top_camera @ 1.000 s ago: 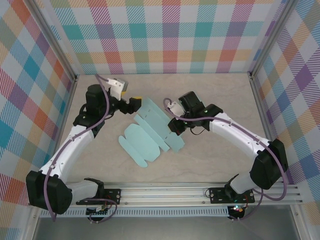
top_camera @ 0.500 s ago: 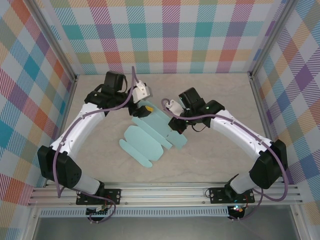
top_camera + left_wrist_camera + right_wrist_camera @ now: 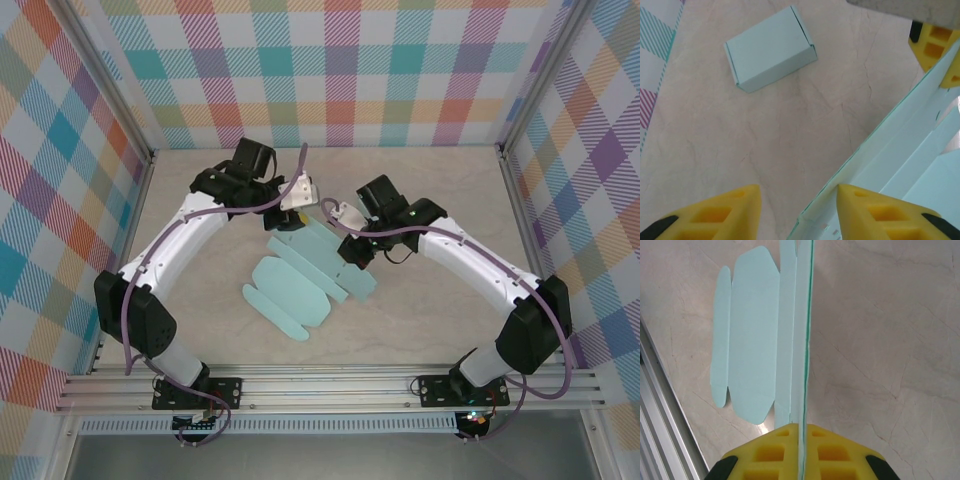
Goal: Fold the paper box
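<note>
While unfolded, paper box (image 3: 296,285) is pinched by right end effector (image 3: 801,430).

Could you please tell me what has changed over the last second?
The left claw swung in from the left side to the far corner of the paper box and now straddles its edge, jaws not yet shut. The right claw stayed pinched on the sheet, which barely shifted.
</note>
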Motion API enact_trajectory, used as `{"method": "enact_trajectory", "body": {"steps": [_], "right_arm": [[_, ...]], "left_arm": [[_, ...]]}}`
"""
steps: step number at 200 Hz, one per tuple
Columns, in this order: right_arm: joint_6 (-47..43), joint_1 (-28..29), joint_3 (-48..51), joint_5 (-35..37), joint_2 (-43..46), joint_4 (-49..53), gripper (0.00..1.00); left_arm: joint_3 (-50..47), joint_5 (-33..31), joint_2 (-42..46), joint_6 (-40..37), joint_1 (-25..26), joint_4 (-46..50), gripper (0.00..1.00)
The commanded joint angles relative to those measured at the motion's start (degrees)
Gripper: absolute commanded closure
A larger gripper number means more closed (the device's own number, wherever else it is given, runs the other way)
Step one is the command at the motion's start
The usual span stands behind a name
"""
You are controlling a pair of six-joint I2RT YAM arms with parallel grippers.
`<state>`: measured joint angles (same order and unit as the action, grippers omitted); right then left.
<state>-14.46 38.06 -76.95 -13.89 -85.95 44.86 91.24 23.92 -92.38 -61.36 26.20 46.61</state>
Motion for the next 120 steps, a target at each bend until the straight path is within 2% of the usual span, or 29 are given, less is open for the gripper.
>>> {"method": "enact_trajectory", "body": {"steps": [1, 29, 73, 94, 120], "right_arm": [[-1.36, -0.62, -1.63, -1.24, 0.17, -1.86, 0.98], [-1.1, -1.24, -1.03, -0.83, 0.46, -2.6, 0.98], [-0.46, -2.61, 0.41, -0.65, 1.44, -4.43, 0.94], [-0.22, -3.17, 0.91, -0.94, 1.75, -5.02, 0.93], [0.15, -3.47, 1.14, -0.6, 1.75, -5.06, 0.86]], "left_arm": [[1.27, -3.69, -1.33, -1.74, 0.78, 4.27, 0.63], [1.3, -4.4, -1.31, -1.92, 0.77, 4.5, 0.66], [1.18, -8.01, -1.73, -2.01, 1.29, 5.07, 0.79], [0.72, -7.96, -1.6, -1.49, 1.65, 4.4, 0.83], [-0.21, -7.79, -1.14, -0.16, 1.84, 2.21, 0.96]]}}
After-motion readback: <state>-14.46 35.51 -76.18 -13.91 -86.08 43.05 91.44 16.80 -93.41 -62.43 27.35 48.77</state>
